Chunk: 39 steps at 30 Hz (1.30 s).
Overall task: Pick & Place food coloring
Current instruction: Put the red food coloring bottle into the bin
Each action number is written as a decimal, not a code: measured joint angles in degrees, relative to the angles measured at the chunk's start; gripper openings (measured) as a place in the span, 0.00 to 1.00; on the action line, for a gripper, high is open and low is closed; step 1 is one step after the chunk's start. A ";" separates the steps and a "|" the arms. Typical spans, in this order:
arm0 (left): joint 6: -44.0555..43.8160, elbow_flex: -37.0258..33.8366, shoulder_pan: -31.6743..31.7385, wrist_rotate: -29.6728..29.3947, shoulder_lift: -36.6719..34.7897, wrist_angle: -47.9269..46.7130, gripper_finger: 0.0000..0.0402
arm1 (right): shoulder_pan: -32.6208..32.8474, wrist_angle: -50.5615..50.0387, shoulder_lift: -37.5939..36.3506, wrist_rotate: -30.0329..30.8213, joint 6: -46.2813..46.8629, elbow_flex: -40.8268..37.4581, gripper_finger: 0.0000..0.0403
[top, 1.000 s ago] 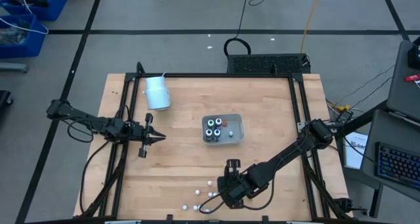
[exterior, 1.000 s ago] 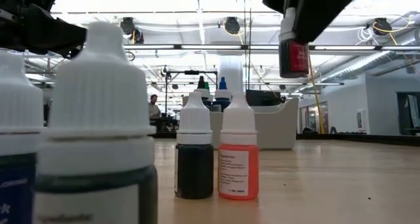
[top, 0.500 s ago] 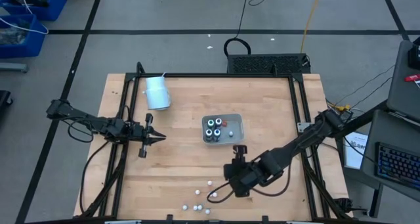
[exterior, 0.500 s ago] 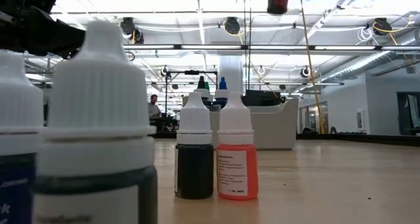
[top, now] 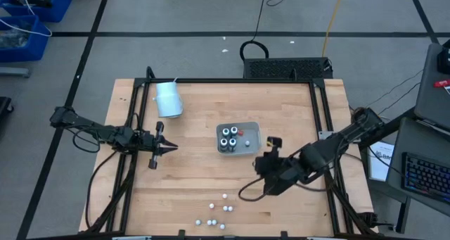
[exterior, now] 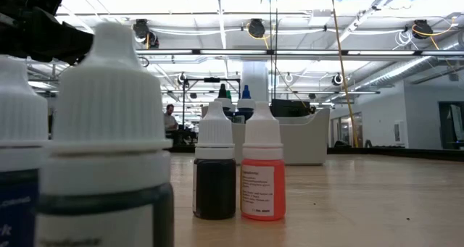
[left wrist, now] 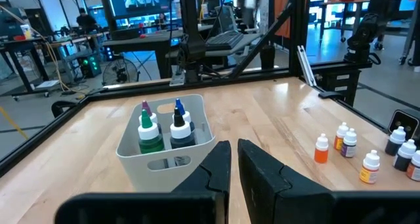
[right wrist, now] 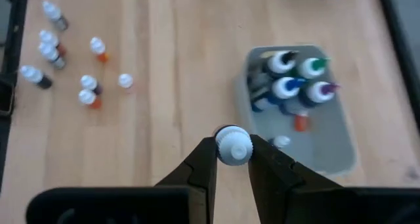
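Gripping a single small bottle (right wrist: 232, 145) by its white cap, your right gripper (right wrist: 232, 152) is pinching from both sides, jaws closed only as far as the cap allows. The hold is narrow and high on the bottle, so a jolt or a quick swing is likely to be what twists it loose. From the high view the right gripper (top: 271, 162) is hanging just beside the tray (top: 256, 136), not yet over it. The tray is already carrying four larger white-capped bottles (right wrist: 296, 79) at one end and a couple of small ones, one lying flat and one standing, so you are aiming at the free end; releasing too early or off-line is risking a bounce off the rim onto the table (top: 197, 177). The remaining small bottles (top: 216, 213) are standing loose near the table's front edge. Your left gripper (top: 166, 146) is waiting at the table's left side, jaws nearly together, holding nothing.
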 joint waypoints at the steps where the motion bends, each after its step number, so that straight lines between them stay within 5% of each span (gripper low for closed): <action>1: 0.02 0.00 0.00 0.00 0.00 0.02 0.09 | -0.13 -0.60 -0.69 0.43 0.35 -0.02 0.15; 22: 0.03 0.00 0.00 -1.49 0.00 0.02 0.09 | -6.69 12.85 -29.10 -2.96 12.07 -39.24 0.15; 27: 0.02 0.00 0.00 -1.51 0.00 0.02 0.09 | -10.28 20.58 -30.94 -3.23 10.90 -45.76 0.15; 39: -1.57 0.00 0.00 -1.51 -0.01 -0.49 0.09 | -20.60 43.18 -25.94 -16.10 -2.95 -50.07 0.15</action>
